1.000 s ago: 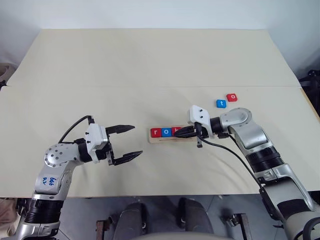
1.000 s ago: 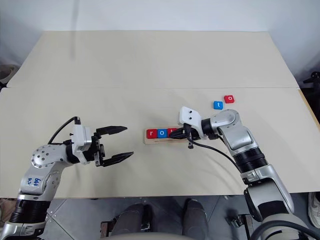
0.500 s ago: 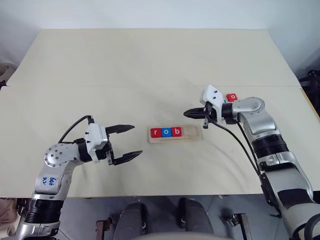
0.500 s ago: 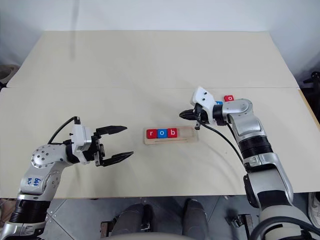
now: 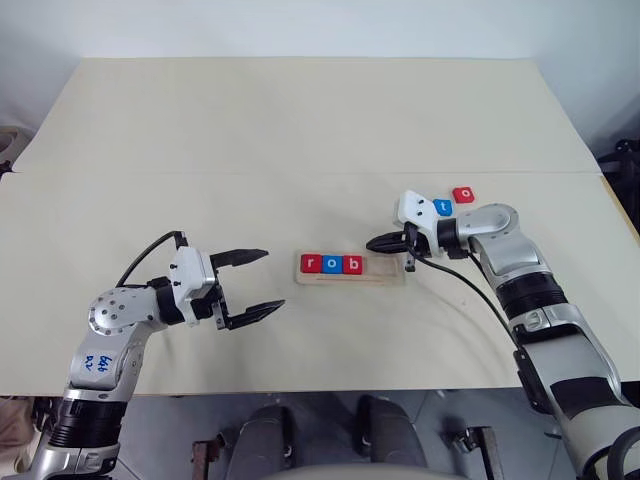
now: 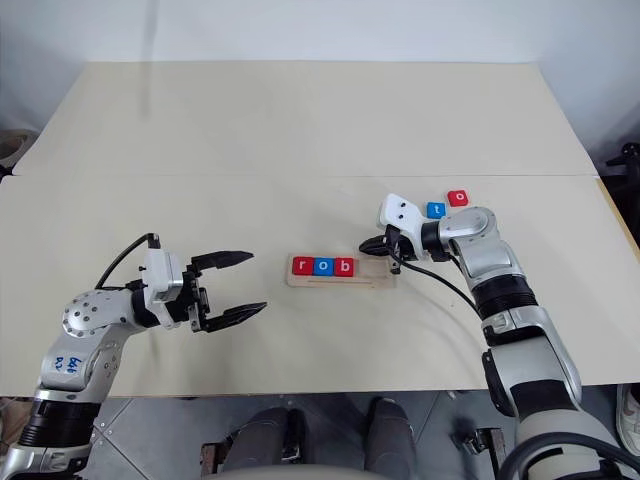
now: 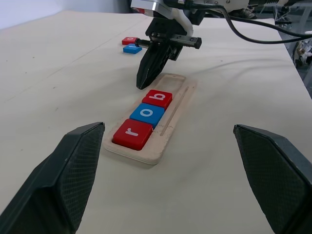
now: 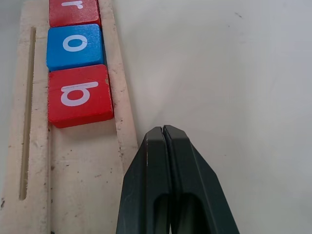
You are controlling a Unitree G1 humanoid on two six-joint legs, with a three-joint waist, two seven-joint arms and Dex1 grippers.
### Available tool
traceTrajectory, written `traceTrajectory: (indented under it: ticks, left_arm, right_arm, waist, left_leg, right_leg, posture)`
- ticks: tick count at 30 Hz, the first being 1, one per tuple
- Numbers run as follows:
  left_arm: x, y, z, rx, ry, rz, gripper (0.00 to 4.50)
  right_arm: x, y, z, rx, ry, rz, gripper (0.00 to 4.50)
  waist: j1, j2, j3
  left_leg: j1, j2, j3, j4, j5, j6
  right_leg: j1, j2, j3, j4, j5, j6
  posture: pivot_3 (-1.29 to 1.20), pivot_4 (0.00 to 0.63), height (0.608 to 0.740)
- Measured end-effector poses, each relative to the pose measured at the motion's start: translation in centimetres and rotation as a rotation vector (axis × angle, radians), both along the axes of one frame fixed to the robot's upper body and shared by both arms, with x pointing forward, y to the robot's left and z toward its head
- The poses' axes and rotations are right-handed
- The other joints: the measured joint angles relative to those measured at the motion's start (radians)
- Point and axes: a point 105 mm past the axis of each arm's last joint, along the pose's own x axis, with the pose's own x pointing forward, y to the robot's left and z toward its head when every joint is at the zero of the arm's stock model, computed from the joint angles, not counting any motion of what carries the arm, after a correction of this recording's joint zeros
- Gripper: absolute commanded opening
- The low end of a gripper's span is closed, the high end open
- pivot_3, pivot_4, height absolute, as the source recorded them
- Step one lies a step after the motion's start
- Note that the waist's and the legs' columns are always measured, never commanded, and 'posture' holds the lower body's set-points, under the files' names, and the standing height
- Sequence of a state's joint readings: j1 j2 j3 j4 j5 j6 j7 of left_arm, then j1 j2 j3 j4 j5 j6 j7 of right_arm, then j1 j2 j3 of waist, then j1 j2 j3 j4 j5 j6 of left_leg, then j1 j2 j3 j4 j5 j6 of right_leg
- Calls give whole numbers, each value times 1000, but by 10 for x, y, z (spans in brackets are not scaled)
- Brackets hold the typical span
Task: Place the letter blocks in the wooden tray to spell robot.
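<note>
The tray (image 5: 352,267) holds r, o, b; the t (image 5: 442,207) and o (image 5: 463,194) lie at its two o'clock. Right jaws (image 5: 372,243) clenched empty beside the tray rim; left jaws (image 5: 255,283) released. A low sweep could nudge the tray.

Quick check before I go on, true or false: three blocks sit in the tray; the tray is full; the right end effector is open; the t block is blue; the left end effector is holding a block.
1. Three letter blocks sit in the pale wooden tray: true, red r, blue o, red b.
2. Tray full: false, its right end is bare.
3. Right end effector open: false, shut and empty.
4. Square t block is blue: true.
5. Left end effector holds a block: false, open and empty.
</note>
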State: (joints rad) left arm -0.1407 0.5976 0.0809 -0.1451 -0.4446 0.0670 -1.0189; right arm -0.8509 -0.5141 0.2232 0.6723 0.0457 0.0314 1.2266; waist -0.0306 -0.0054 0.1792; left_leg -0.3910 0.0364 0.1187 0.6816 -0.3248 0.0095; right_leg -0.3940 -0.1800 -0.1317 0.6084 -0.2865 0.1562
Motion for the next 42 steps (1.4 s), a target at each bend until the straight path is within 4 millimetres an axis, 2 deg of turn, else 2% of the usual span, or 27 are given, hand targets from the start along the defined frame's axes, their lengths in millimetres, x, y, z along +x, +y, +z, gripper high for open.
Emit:
traceTrajectory:
  ticks: [3,7,10,12,24,29,31,35,39,42]
  left_arm:
    - [0,0,0,0,-1,0,4500]
    - [0,-1,0,-1,-1,-1,4500]
    - [0,-1,0,-1,3,-2,4500]
    - [0,-1,0,-1,4,-3,4500]
    - [1,-1,0,-1,14,-1,4500]
    - [0,-1,0,-2,11,-2,4500]
    - [0,-1,0,-2,12,-2,4500]
    - [0,-1,0,-1,13,-5,4500]
    - [1,-2,1,-2,12,-16,4500]
    - [4,-3,3,-7,5,-22,4500]
  right_arm:
    - [2,-3,10,45,-30,-11,45]
    - [-10,-3,16,54,-24,48,45]
    - [-33,-7,1,22,64,91,45]
    - [-38,-3,-6,13,90,96,45]
    - [-38,18,-5,34,70,97,45]
    - [-38,17,-6,32,69,91,45]
    - [-37,9,-5,18,69,74,45]
    - [-42,-23,1,34,81,-21,940]
    - [-54,-48,10,131,47,-125,2300]
    - [-70,-74,7,223,4,-239,3367]
  waist:
    - [0,0,0]
    - [2,0,0]
    - [4,0,0]
    - [2,0,0]
    - [4,0,0]
    - [2,0,0]
    - [4,0,0]
    - [9,0,0]
    - [9,0,0]
    - [19,0,0]
  left_leg:
    - [0,0,0,0,0,0]
    - [0,0,0,0,0,0]
    - [0,0,0,0,0,0]
    - [0,0,0,0,0,0]
    - [0,0,0,0,0,0]
    - [0,0,0,0,0,0]
    - [0,0,0,0,0,0]
    - [0,0,-1,0,0,0]
    - [0,0,-1,0,0,0]
    - [0,0,0,0,0,0]
  right_leg:
    - [0,0,0,0,0,0]
    - [0,0,0,0,0,0]
    - [0,0,0,0,0,0]
    - [0,0,0,0,0,0]
    - [0,0,0,0,0,0]
    - [0,0,0,1,0,0]
    - [0,0,0,0,0,0]
    - [0,0,0,0,0,0]
    - [1,0,-1,0,0,0]
    - [1,0,0,-1,0,0]
  posture:
    - [0,150,740]
    - [0,150,740]
    - [0,150,740]
    - [0,150,740]
    - [0,150,740]
    - [0,150,740]
    - [0,150,740]
    - [0,150,740]
    - [0,150,740]
    - [0,150,740]
